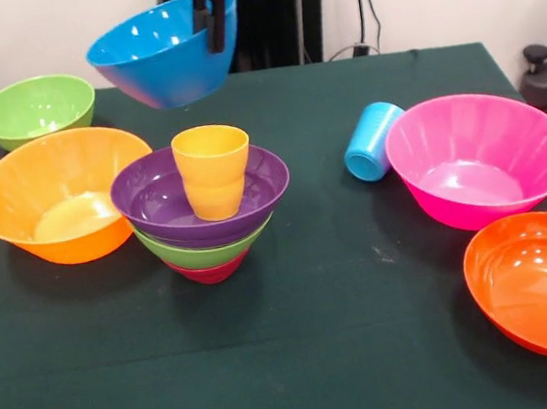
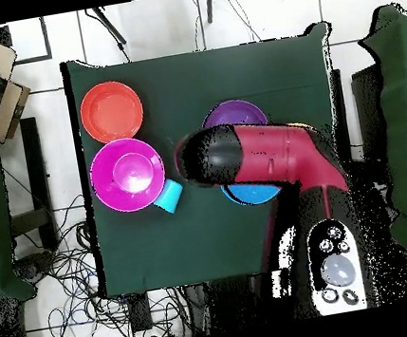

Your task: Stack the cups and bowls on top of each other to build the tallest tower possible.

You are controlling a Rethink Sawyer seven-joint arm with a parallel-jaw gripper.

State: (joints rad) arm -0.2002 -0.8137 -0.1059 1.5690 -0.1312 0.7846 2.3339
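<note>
1. The gripper (image 1: 209, 11) has its jaws closed over the rim of the blue bowl (image 1: 165, 55), held tilted above the worktop (image 1: 351, 335), behind the tower (image 1: 205, 205).
2. The bowl appears light, rigid and glossy; likely slippery. A rim pinch suits it.
3. The yellow-orange cup (image 1: 213, 170) occupies the tower's purple bowl (image 1: 157, 202); seating over it looks unstable.

Every bowl looks like smooth glossy plastic: the blue bowl (image 1: 166, 59) at upper left of the front view shines with white highlights, as do the pink bowl (image 1: 479, 159) at right, the orange bowl (image 1: 59, 195) at left and the purple bowl (image 1: 202, 194) at centre. The yellow cup (image 1: 214, 170) has the same slick sheen. The bench (image 1: 303, 352) wears a matt dark green cloth. The black tool (image 1: 209, 16) looks dull.
</note>
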